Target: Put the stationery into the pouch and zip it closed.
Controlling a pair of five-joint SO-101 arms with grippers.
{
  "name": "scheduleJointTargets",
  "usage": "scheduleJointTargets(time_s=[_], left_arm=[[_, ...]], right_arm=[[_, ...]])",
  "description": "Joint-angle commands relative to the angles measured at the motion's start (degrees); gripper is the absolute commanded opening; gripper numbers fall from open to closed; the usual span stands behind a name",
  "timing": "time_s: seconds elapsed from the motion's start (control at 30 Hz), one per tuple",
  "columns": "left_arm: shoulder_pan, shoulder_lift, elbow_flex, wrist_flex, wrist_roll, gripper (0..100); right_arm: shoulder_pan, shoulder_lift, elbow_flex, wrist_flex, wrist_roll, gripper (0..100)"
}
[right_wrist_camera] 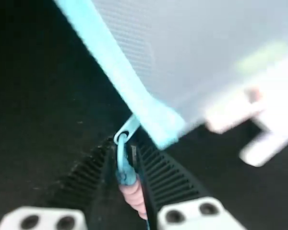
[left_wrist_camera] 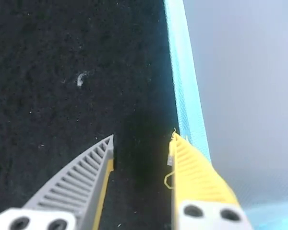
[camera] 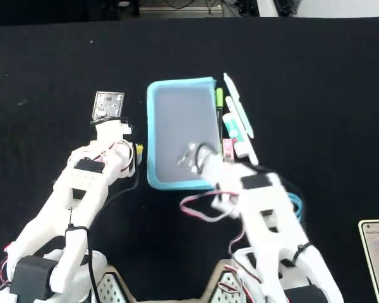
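High view looks down on a big black worktop (camera: pixel 316 95). Two white arms come up from the near edge, side by side. The left arm (camera: pixel 82 189) is at the left side of the pouch, and the right arm (camera: pixel 271 221) is at its near right corner. Between them lies the pouch (camera: pixel 180 120) — flat on the worktop, grey in the middle with a blue edge. A screen (camera: pixel 378 259) sits at the near right edge of the worktop, well apart from the pouch.

Along the right side of the pouch lies the stationery: a green pen (camera: pixel 219 104), some white pens (camera: pixel 240 113) and a small pink piece (camera: pixel 228 148). They are just outside the pouch.

The left tool (left_wrist_camera: pixel 143 143) is open. Its yellow finger (left_wrist_camera: pixel 192 177) is just beside the pouch's blue edge, and its grey finger (left_wrist_camera: pixel 81 182) is over bare worktop.

The right tool (right_wrist_camera: pixel 126 153) is closed tight on the blue zip pull (right_wrist_camera: pixel 125 165) — right at a corner of the pouch
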Motion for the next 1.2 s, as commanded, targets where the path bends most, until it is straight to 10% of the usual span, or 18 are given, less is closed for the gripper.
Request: scheduleJointTargets(time_s=[0.0,0.87,1.17], left_arm=[[-0.04,-1.41,-0.48,-0.53,0.35,19],[8.48,-1.49,-0.57,1.93,0.62,19],[8.48,-1.49,-0.57,2.02,0.7,19]], right_arm=[[4.92,-1.98,-11.56,4.04,-0.26,1.0],[-8.09,-27.38,-12.35,-0.26,-19.78,1.1],[-17.67,-39.78,2.86,-22.77,-20.48,1.1]])
